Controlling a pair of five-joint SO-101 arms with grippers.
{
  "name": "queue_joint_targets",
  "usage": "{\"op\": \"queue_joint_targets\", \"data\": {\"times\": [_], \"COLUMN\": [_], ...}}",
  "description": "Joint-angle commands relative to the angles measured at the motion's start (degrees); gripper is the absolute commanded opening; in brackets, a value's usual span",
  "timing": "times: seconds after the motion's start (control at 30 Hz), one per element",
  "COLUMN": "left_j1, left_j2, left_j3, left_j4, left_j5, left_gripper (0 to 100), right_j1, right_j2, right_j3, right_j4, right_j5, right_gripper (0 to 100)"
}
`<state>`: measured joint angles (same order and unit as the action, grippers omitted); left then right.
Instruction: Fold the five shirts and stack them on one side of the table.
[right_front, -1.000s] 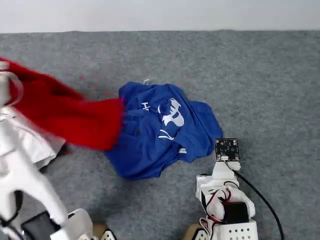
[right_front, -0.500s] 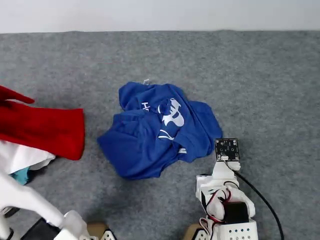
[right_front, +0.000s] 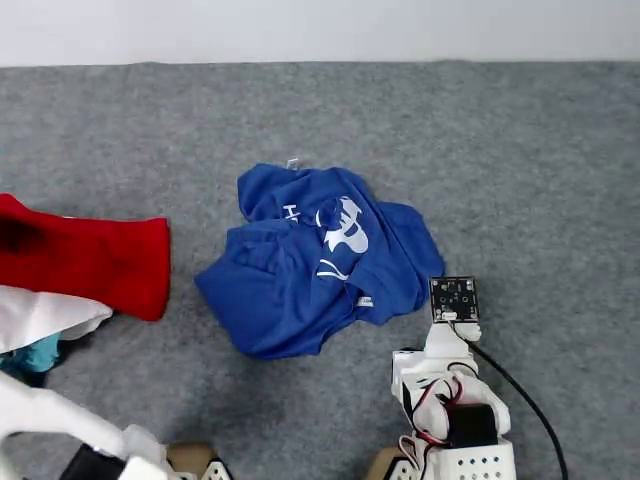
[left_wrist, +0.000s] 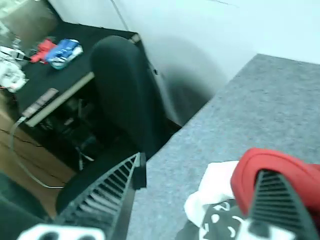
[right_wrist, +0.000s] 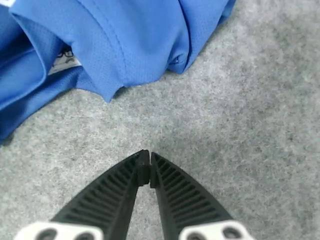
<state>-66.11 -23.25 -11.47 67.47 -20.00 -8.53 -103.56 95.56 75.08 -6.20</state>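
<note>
Blue shirt (right_front: 320, 262): lay crumpled in a loose heap near the middle of the bench (right_front: 520, 150), not yet folded, with its white print facing up.
Red shirt (right_front: 95, 262): lay folded at the bench's edge on the left arm's side, resting on a white shirt (right_front: 45, 315), with a scrap of teal cloth (right_front: 30, 355) showing beneath.
Left gripper (left_wrist: 200, 170): its fingers stood wide apart and held nothing, above the stack's edge by the red shirt.
Right gripper (right_wrist: 146, 170): its fingers were closed tip to tip on nothing, over bare bench just beside the blue shirt's hem.
Step in hand: the blue shirt looked like the next one to fold.
Handling: it appeared to be a thin, light, soft knit, likely a little slippery. It would probably sag, bunch and drag its layers together rather than hold a shape.
Where to take hold: the hem corner nearest the right gripper seemed best, pinching a single edge. A second corner taken by the other arm would probably help spread it flat.
</note>
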Motion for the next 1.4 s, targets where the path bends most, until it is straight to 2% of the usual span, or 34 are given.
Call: {"op": "queue_joint_targets", "data": {"times": [0.0, 0.2, 0.43, 0.53, 0.63, 0.77, 0.93, 1.03, 1.23, 1.27, 1.37], "left_j1": [-2.3, -9.2, -19.8, -21.5, -20.6, -16.0, -14.2, -14.2, -12.3, -10.8, -7.4], "left_j2": [-4.5, -9.1, -14.2, -14.6, -14.1, -11.8, -5.9, -4.1, -7.9, -9.1, -13.9], "left_j3": [-0.4, -0.3, 0.0, 2.7, 6.9, 16.7, 25.2, 24.4, 12.2, 10.3, 9.7], "left_j4": [-0.4, -0.4, -0.4, -0.4, 1.4, 3.5, 4.3, 10.1, 31.4, 33.5, 32.5], "left_j5": [-0.7, -0.7, -1.1, -4.2, -12.7, -24.8, -32.8, -36.1, -39.2, -39.0, -35.4], "left_gripper": [33, 33, 27, 27, 27, 27, 27, 27, 27, 27, 27], "right_j1": [-0.3, -0.3, -0.3, -0.3, -0.3, -0.3, -0.3, -0.3, -0.3, -0.3, -0.3], "right_j2": [-0.5, -0.5, -0.5, -0.5, -0.5, -0.5, -0.5, -0.5, -0.5, -0.5, -0.5], "right_j3": [0.9, 0.9, 0.9, 0.9, 0.9, 0.9, 0.9, 0.9, 0.9, 0.9, 0.9], "right_j4": [-0.1, -0.1, -0.1, -0.1, -0.1, -0.1, -0.1, -0.1, -0.1, -0.1, -0.1], "right_j5": [-0.5, -0.5, -0.5, -0.5, -0.5, -0.5, -0.5, -0.5, -0.5, -0.5, -0.5], "right_gripper": [0.9, 0.9, 0.9, 0.9, 0.9, 0.9, 0.9, 0.9, 0.9, 0.9, 0.9]}}
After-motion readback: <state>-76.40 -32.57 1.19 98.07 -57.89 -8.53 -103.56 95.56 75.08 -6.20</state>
